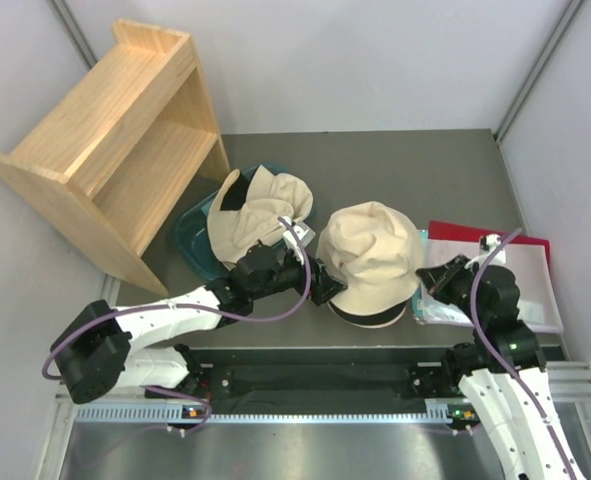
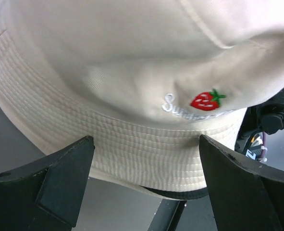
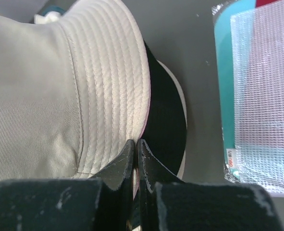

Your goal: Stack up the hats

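Observation:
A cream hat (image 1: 370,255) lies on top of a pile at the table's middle, with a black-lined brim (image 1: 370,318) showing under its near edge. Two more cream hats (image 1: 260,215) with black lining lie in a teal tub. My left gripper (image 1: 325,282) is open at the pile's left side. In the left wrist view its fingers (image 2: 65,178) stand wide apart before the cream hat (image 2: 132,72), which bears a strawberry emblem (image 2: 206,100). My right gripper (image 3: 137,144) is shut on the cream hat's brim (image 3: 113,96), with a black-lined cream hat (image 3: 166,120) beneath it.
A wooden shelf unit (image 1: 115,140) lies tilted at the back left. The teal tub (image 1: 190,238) sits beside it. A red folder (image 1: 465,232) and a mesh pouch (image 1: 530,285) lie at the right, and the pouch also shows in the right wrist view (image 3: 262,86).

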Available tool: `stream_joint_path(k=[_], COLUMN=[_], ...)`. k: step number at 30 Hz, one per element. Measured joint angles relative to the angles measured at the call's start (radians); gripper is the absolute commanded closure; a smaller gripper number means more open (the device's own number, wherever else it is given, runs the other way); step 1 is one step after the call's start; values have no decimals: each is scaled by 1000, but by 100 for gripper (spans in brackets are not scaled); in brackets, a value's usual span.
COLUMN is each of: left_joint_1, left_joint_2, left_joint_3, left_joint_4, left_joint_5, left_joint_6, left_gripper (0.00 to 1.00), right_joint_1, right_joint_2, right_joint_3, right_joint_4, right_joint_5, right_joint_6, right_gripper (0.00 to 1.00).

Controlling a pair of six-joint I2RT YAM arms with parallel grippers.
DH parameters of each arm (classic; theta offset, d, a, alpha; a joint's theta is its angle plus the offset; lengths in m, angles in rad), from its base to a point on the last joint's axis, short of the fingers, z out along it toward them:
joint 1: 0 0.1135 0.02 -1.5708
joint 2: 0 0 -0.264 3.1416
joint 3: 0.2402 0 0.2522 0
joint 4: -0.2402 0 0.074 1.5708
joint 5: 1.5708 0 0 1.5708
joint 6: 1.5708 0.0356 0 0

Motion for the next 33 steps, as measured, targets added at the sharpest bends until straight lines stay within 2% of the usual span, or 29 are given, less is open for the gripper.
stream_joint_path(k=[19,28,33], left_joint_1=[-1,29,114], left_joint_2=[138,281,341], left_joint_3=[17,171,243], left_joint_4=[71,25,-10], left_joint_5=[-39,-60,-54], left_joint_6=[-28,-16,-20], left_gripper=[3,2,3], right_joint_1=[43,233,291], right_joint_2=[78,183,253], right_joint_3=[-120,-140,-139], right_joint_4=[14,118,191], right_joint_5=[68,192,270], right_joint_6=[53,131,155], right_gripper=[100,100,96])
